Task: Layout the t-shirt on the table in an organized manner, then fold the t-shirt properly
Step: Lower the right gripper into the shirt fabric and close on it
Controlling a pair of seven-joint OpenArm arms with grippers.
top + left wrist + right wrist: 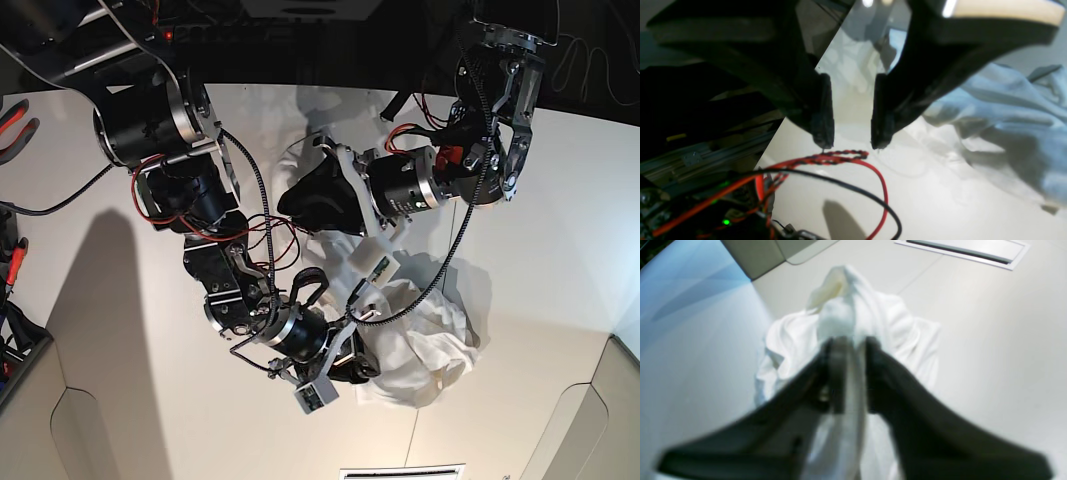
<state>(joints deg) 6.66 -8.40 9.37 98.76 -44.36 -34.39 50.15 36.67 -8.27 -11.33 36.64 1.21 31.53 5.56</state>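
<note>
The white t-shirt (pixel 425 345) lies crumpled in a heap on the off-white table (pixel 560 250), no print showing. My right gripper (pixel 350 365) is down at the heap's left edge. In the right wrist view its fingertips (pixel 850 340) stand a narrow gap apart, open, right over a raised fold of the t-shirt (pixel 893 320), and white cloth shows in the gap. My left gripper (pixel 295 205) hangs above the table behind the heap. It is open and empty (pixel 850 144), with the t-shirt (pixel 1007 110) off to its right.
Red and black wires (pixel 873 173) loop under the left gripper, beside the table's edge and an aluminium rail (pixel 690 156). A white slotted panel (pixel 960 250) sits at the near table edge. Rounded cut-outs (pixel 85 430) mark the front corners.
</note>
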